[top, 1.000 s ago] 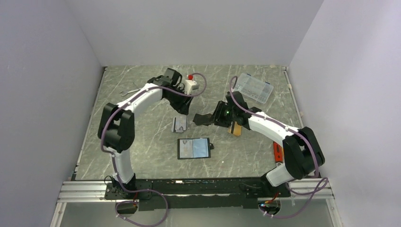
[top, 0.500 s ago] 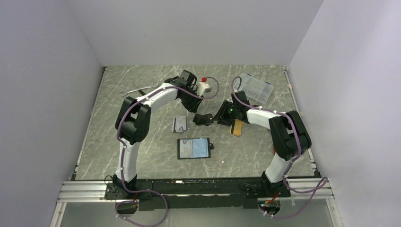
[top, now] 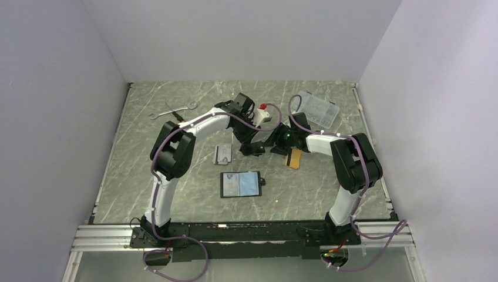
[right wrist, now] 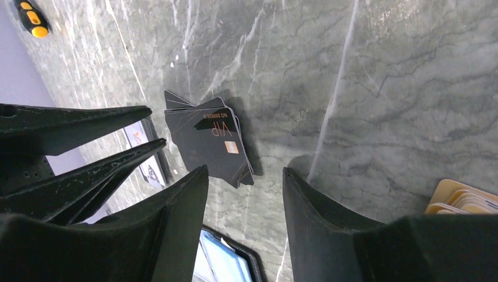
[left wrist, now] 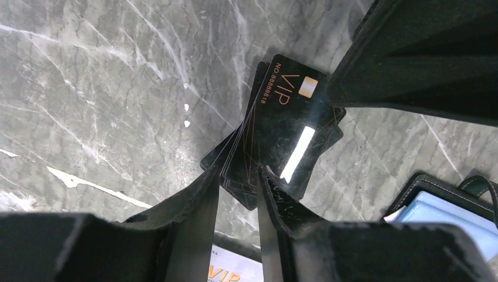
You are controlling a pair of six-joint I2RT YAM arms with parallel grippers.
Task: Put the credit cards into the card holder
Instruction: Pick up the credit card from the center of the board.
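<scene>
Left pincer (left wrist: 239,173) is nearly together on the fanned black VIP cards' (left wrist: 282,123) edge; clamping cannot be told. Right pincer (right wrist: 245,170) is apart. Stack could be splayed, cards dropped. Orange-tan credit cards (top: 293,158) lie right, open card holder (top: 223,184) nearer.

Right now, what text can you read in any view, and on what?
"VIP": orange letters on the top black card of the fanned stack.
"NO.88888...": along that card's edge; the last digits are unsure.
"VIP": orange, on a white card at the left wrist view's bottom edge, partly cut off.
Top view: any print is too small to read.
</scene>
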